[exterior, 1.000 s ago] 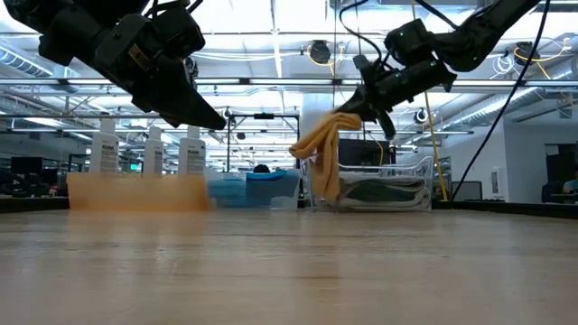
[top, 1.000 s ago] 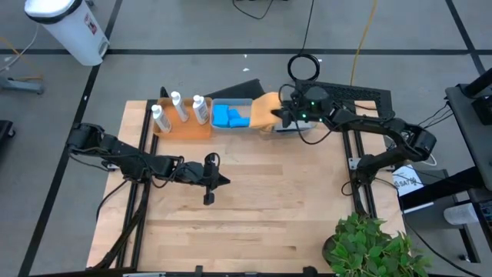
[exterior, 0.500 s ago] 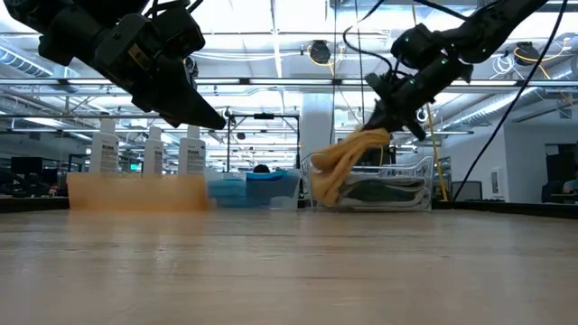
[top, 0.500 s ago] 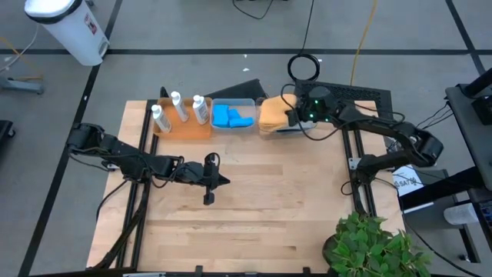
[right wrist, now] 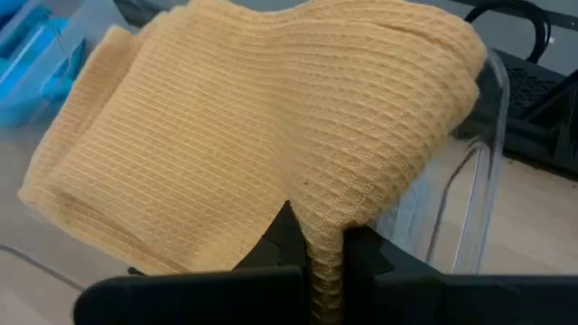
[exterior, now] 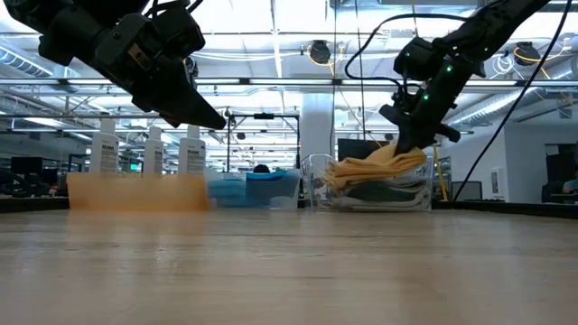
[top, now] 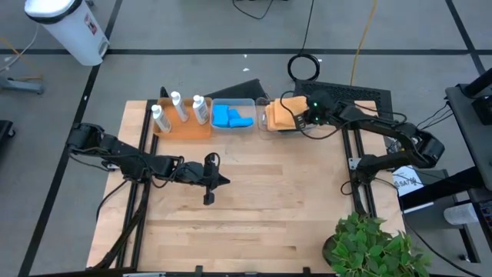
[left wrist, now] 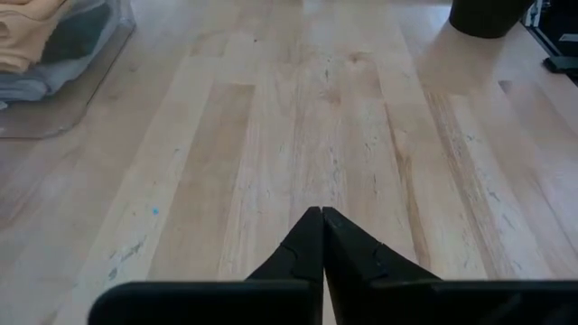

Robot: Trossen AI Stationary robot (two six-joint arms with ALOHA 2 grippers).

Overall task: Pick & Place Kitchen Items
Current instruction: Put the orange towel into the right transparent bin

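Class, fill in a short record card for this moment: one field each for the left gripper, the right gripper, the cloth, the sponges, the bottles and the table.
left gripper: the left gripper is shut and empty, above the table's middle
right gripper: the right gripper is shut on the cloth, over the clear plastic bin
cloth: orange waffle-weave cloth, draped over the bin's contents, one fold pinched
sponges: bright blue rectangular sponges in a second clear bin, beside the cloth bin
bottles: three small white capped bottles upright on the orange tray
table: light wooden table
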